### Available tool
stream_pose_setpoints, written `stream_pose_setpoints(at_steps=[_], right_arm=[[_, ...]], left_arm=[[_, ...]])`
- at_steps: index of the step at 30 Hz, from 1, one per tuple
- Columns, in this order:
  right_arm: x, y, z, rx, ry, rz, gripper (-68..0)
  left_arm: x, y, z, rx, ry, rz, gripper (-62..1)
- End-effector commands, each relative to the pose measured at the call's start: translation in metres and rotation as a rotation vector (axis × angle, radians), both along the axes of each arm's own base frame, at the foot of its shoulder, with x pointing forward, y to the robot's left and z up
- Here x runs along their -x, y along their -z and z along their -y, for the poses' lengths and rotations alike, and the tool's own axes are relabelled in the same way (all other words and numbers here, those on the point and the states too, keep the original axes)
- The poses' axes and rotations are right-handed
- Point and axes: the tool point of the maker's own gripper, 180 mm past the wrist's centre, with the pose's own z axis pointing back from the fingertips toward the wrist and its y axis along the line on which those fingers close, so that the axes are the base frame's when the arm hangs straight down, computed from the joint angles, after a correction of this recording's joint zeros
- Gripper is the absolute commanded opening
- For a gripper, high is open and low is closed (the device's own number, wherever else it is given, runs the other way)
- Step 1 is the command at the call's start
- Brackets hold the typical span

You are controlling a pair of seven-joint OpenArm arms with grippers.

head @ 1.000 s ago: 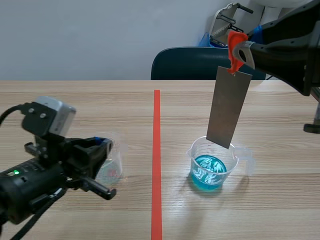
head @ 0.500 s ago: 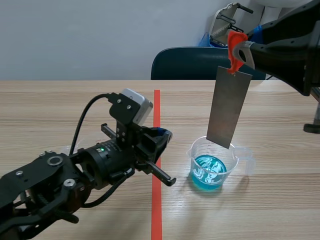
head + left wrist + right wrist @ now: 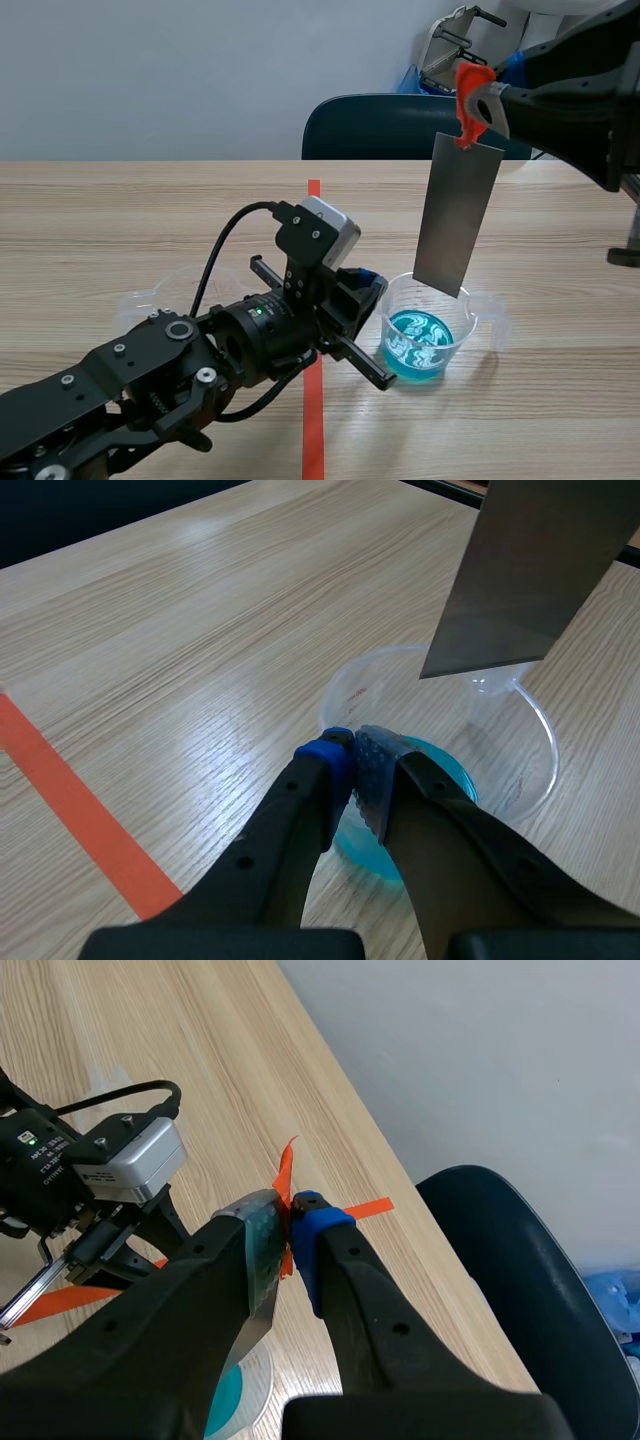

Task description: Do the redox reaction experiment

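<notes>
A clear beaker (image 3: 432,338) of blue liquid stands on the table right of the red line. Over it hangs a grey metal plate (image 3: 458,215), its low corner at the beaker's rim. My right gripper (image 3: 478,105) is shut on the orange tab (image 3: 285,1175) at the plate's top. My left gripper (image 3: 372,290) is shut on nothing, just left of the beaker. In the left wrist view its fingertips (image 3: 352,742) meet at the near rim of the beaker (image 3: 520,780), with the plate (image 3: 540,570) hanging ahead above it.
An empty clear beaker (image 3: 150,292) stands left of the red line, partly hidden behind my left arm. A dark blue chair (image 3: 380,125) is beyond the table's far edge. Bare wood lies around the beakers.
My left arm has swung right, from the empty beaker across the red line to the blue-liquid beaker. The right arm and the plate have stayed still.
</notes>
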Motion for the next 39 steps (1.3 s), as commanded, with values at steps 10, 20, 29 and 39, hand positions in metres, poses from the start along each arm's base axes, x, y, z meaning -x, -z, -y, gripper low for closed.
stream_pose_setpoints(at_steps=[10, 20, 29, 39], right_arm=[[0.000, -0.011, -0.003, -0.011, -0.015, 0.032, -66.7], [0.000, -0.011, -0.003, -0.012, -0.015, 0.032, -66.7], [0.000, -0.011, -0.003, -0.014, -0.016, 0.033, -66.7], [0.000, -0.011, -0.003, -0.014, -0.016, 0.033, -66.7]], left_arm=[[0.000, -0.011, 0.003, 0.023, 0.008, 0.033, -58.2], [0.041, -0.020, -0.026, 0.063, 0.030, 0.067, -56.6], [0.098, -0.026, -0.047, 0.096, 0.055, 0.042, -39.6], [0.111, -0.026, -0.064, 0.064, -0.034, 0.042, -2.6]])
